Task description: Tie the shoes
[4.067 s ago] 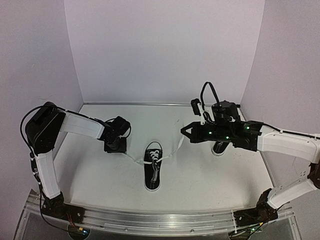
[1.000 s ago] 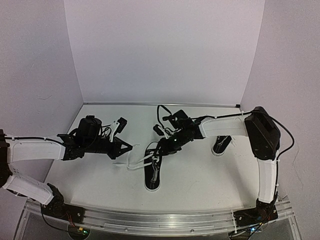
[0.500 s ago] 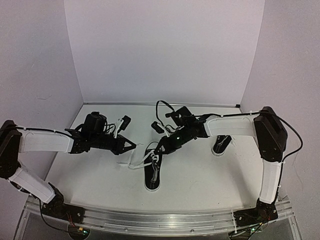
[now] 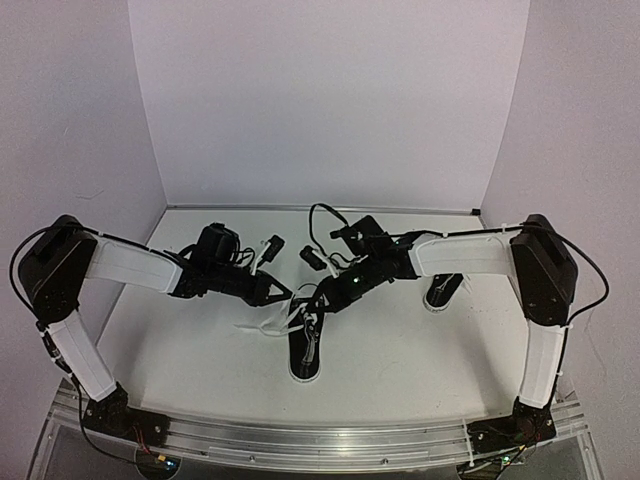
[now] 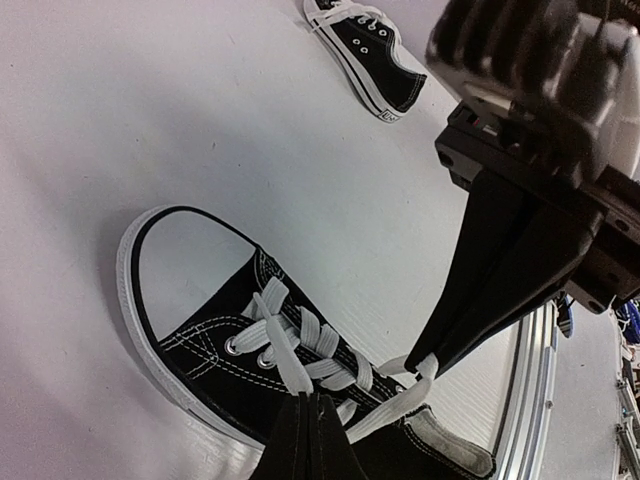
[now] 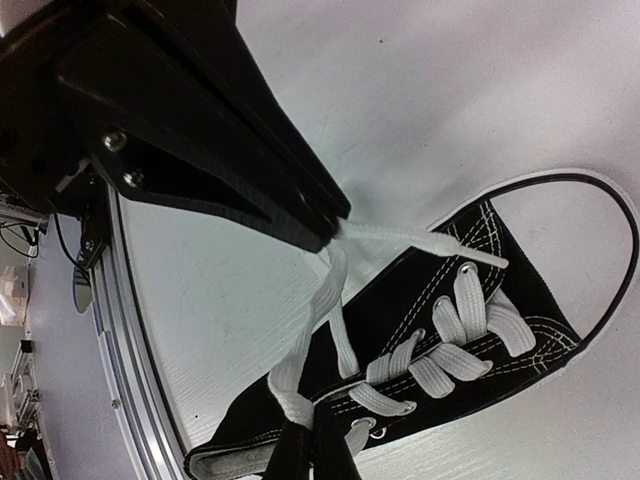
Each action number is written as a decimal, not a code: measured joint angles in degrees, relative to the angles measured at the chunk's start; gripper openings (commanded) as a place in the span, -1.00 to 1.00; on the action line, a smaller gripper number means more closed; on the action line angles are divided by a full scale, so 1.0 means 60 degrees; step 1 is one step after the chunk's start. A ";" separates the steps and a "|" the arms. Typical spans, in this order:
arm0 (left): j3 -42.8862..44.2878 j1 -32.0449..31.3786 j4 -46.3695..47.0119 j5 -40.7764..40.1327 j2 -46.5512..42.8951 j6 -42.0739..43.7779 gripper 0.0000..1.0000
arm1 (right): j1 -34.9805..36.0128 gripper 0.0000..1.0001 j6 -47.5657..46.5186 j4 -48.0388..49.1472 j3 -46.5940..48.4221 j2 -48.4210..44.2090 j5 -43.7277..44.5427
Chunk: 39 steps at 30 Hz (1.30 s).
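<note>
A black sneaker (image 4: 304, 355) with a white sole lies mid-table, toe toward the back wall. Its white laces (image 4: 270, 328) are loose, and both grippers meet over its tongue. My left gripper (image 4: 288, 293) is shut on one lace strand (image 5: 283, 355) that rises from the top eyelets, as the left wrist view shows (image 5: 305, 398). My right gripper (image 4: 322, 303) is shut on the fold of the other strand (image 6: 325, 300), seen at the bottom of the right wrist view (image 6: 306, 425). The second sneaker (image 4: 441, 291) sits apart at the right, under the right arm.
An aluminium rail (image 4: 320, 440) runs along the near table edge, close to the sneaker's heel side. White walls close the table at the back and on both sides. Both forearms stretch low across the table toward the middle.
The left gripper has carried its lace to the right, up to the sneaker. The right gripper has closed on the other strand and stayed over the tongue.
</note>
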 measured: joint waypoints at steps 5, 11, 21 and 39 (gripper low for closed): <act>-0.0031 -0.0112 0.0383 0.0116 0.0327 -0.0013 -1.00 | 0.0000 -0.95 0.0001 0.0062 -0.0059 -0.0001 -0.0004; -0.0212 -0.0579 0.0799 0.0202 0.0661 0.0007 -1.00 | 0.0000 -0.94 0.0005 0.0123 -0.0086 -0.0001 -0.0029; -0.0982 -0.0755 0.0950 0.0851 0.0642 0.0203 -1.00 | 0.0000 -0.91 0.0009 0.0132 -0.0105 -0.0016 0.0011; -0.1012 -0.1411 0.1060 0.2199 0.0293 0.0750 -1.00 | 0.0000 -0.83 0.0047 0.0158 -0.0105 -0.0018 0.0007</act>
